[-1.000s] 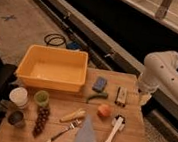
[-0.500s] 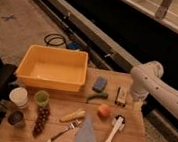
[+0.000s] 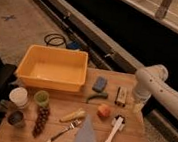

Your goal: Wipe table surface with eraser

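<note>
Eraser lies flat on the table surface, near the far edge on the arm's side. It sits between the blue sponge and the gripper, and nothing is touching it. The gripper hangs just beside the eraser at the table's edge, jaws spread wide and empty.

Step, as I judge it: reaching, before any grasp, with no wiping begun. The next move calls for shifting over the eraser, setting the jaws across its narrow sides, lowering and closing. After that, press it flat and sweep bare wood; the clutter leaves little room.

Counts:
- one eraser
- one blue sponge
- one yellow tub
- one white-handled brush
- one reddish fruit
- one fork
- one grey-blue cloth
- one bunch of grapes
- three cups
</note>
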`<move>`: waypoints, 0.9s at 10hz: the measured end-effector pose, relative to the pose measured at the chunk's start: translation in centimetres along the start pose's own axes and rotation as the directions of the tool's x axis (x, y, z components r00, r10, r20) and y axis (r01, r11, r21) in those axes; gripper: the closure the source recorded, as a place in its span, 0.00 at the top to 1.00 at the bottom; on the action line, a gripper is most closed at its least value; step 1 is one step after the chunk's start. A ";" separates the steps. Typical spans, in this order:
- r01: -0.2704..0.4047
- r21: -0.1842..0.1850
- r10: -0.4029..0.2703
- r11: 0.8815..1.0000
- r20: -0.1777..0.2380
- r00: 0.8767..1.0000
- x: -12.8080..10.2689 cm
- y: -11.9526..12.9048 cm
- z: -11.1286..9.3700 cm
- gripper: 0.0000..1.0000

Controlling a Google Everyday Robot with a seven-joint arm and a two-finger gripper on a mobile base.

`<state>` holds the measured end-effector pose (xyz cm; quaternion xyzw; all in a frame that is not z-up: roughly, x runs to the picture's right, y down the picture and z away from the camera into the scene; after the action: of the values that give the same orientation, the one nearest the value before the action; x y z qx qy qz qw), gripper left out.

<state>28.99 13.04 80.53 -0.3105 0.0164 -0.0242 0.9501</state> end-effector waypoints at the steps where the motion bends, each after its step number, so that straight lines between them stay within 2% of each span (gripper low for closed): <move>1: -0.026 0.022 0.026 0.999 0.018 1.000 -0.5 -0.4 0.7 0.65; 2: -0.031 0.047 0.029 0.998 0.039 0.999 -0.2 -0.4 1.1 0.65; 3: -0.008 0.082 0.005 0.997 0.043 0.999 -0.7 -0.5 1.1 0.65; 4: 0.013 0.118 -0.017 0.993 0.035 0.999 -1.3 -0.8 0.7 0.65; 5: 0.053 0.173 -0.056 0.983 0.014 0.998 -2.7 -1.3 -0.2 0.65; 6: 0.074 0.208 -0.075 0.975 -0.002 0.997 -3.2 -1.6 -0.9 0.65; 7: 0.079 0.228 -0.080 0.971 -0.005 0.997 -3.2 -1.7 -1.4 0.65; 9: 0.082 0.232 -0.084 0.969 -0.003 0.996 -3.4 -1.8 -1.5 0.65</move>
<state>25.45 10.87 80.48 -0.1980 -0.0026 -0.0646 0.9781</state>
